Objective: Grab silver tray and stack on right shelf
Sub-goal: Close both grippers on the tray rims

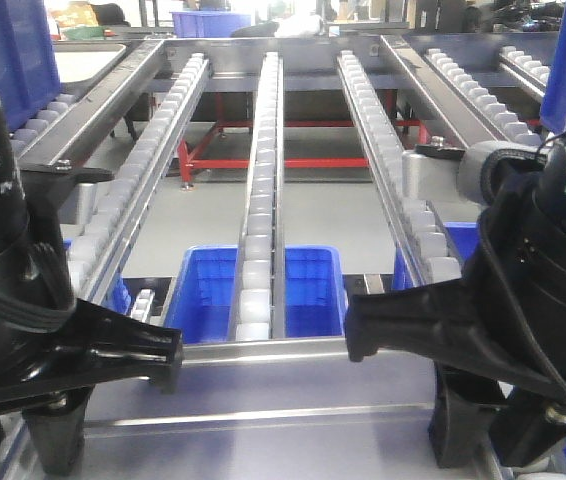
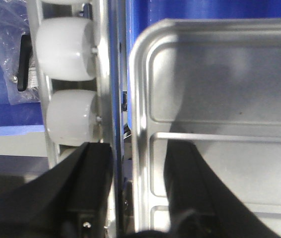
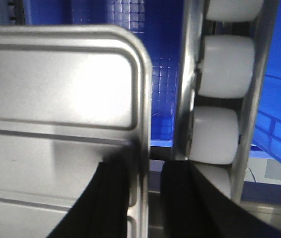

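Both the left end effector and right end effector straddle the tray's rims at the shelf front, with the set-down still to do.

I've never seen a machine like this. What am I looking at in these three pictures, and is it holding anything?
It is a robot with two arms, each ending in a black two-fingered pincer. The wide picture looks forward from the robot over a shelf of white roller tracks, with blue bins below. The other two come from cameras on the wrists. The left pincer has one finger on each side of the left rim of the silver tray; the right pincer straddles the tray's right rim likewise. So the tray sits between both arms. Whether the fingers are squeezing it tight, I cannot tell.
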